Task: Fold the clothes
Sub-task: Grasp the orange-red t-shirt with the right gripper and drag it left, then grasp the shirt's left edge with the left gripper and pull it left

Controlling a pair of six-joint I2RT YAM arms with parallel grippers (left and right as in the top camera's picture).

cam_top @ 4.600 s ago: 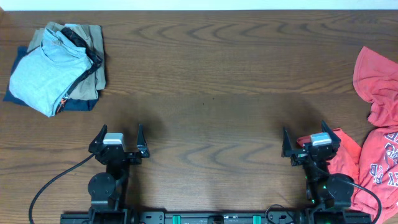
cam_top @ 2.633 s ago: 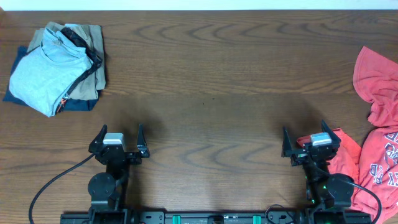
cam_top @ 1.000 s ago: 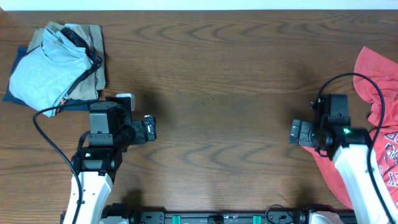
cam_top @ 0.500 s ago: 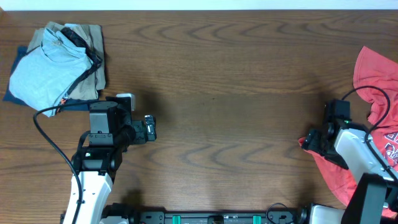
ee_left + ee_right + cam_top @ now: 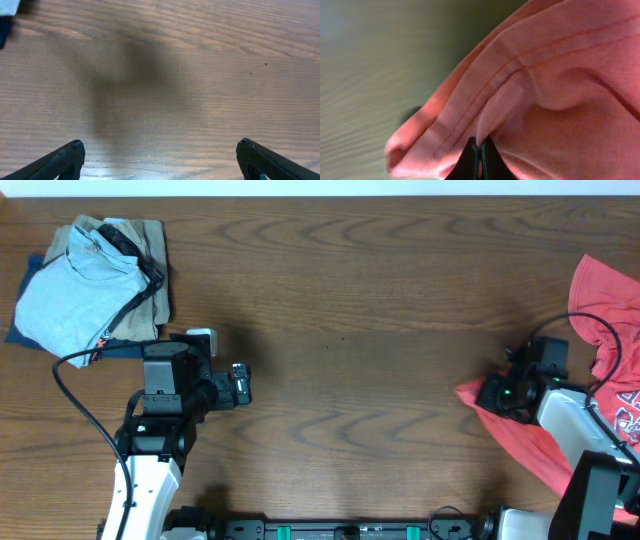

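The coral-red T-shirt [image 5: 600, 295] lies crumpled at the table's right edge, partly cut off by the frame. Its lower hem reaches left to a corner [image 5: 468, 392]. My right gripper [image 5: 493, 392] sits on that corner, shut on a fold of the shirt. In the right wrist view the two fingertips [image 5: 481, 152] pinch a ridge of coral fabric [image 5: 555, 75] beside a stitched hem. My left gripper [image 5: 243, 385] hovers over bare wood at the left, open. Its fingers [image 5: 65, 159] stand wide apart with nothing between them.
A pile of folded garments rests at the back left: a light blue shirt [image 5: 65, 300] on top, a tan garment [image 5: 140, 240] under it, dark blue cloth [image 5: 125, 348] below. Cables run along both arms. The brown wood table [image 5: 350, 300] spans the view.
The right gripper has closed on the shirt's hem and drawn that corner slightly leftward. The left arm has risen from its folded pose and tipped its gripper down.
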